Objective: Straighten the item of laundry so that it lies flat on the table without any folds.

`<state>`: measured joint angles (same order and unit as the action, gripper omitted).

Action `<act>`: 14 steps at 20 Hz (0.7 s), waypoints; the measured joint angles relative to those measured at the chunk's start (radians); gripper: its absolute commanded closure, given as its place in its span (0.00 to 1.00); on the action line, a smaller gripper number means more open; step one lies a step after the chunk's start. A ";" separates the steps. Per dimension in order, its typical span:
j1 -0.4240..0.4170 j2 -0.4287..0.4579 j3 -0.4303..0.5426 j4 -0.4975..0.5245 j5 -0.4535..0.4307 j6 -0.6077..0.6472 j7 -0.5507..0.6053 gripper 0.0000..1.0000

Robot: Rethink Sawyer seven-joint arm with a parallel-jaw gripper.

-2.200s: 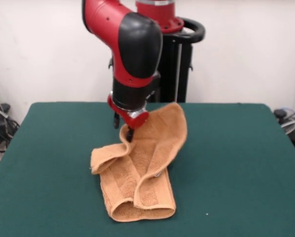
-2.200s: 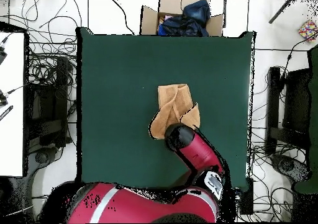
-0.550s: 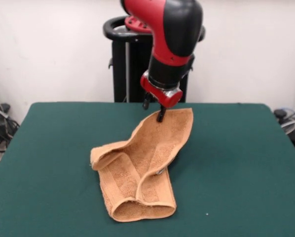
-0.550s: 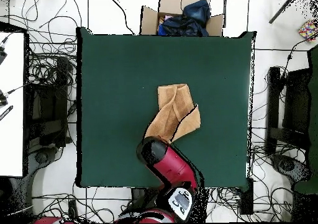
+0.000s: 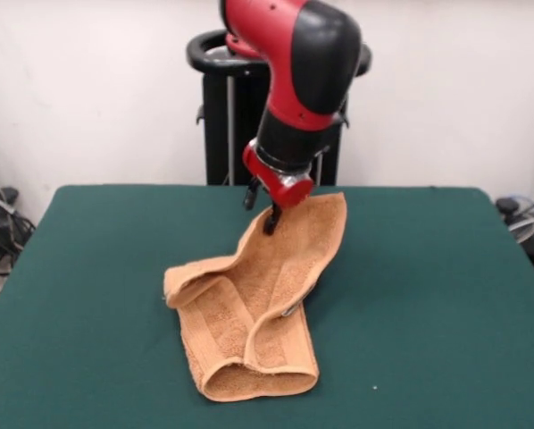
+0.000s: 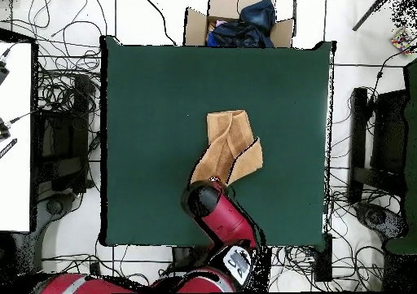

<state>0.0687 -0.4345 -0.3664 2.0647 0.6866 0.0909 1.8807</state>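
Observation:
The orange-tan towel [image 5: 254, 308] lies crumpled and folded on the green table [image 5: 428, 295], with a rolled fold at its near end and a flap at its left. My gripper [image 5: 269, 221] is open, with a finger hooked into the towel's far edge, and holds that part lifted off the table, so the cloth slopes up to it. In the overhead view the towel [image 6: 231, 148] sits near the table's [image 6: 155, 103] middle, and the arm's red and black end [image 6: 205, 199] covers the gripper and the held edge.
The robot's black pedestal [image 5: 227, 116] stands behind the table's far edge. A cardboard box with dark items [image 6: 238, 24] sits off the table's opposite side. Cables [image 6: 65, 103] and equipment lie on the floor around the table.
The arm has swung to the right in the front view and pulled back towards the pedestal, carrying the towel's held edge with it. The towel is stretched out longer.

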 measured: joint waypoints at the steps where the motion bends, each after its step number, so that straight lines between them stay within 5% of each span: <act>1: -0.005 0.003 0.005 0.000 0.000 -0.015 0.007 0.00; 10: -0.051 0.022 0.079 0.030 0.003 -0.129 0.068 0.00; 14: -0.011 0.021 0.067 0.063 0.022 -0.117 0.099 0.00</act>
<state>0.0580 -0.4134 -0.2994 2.1273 0.7086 -0.0264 1.9800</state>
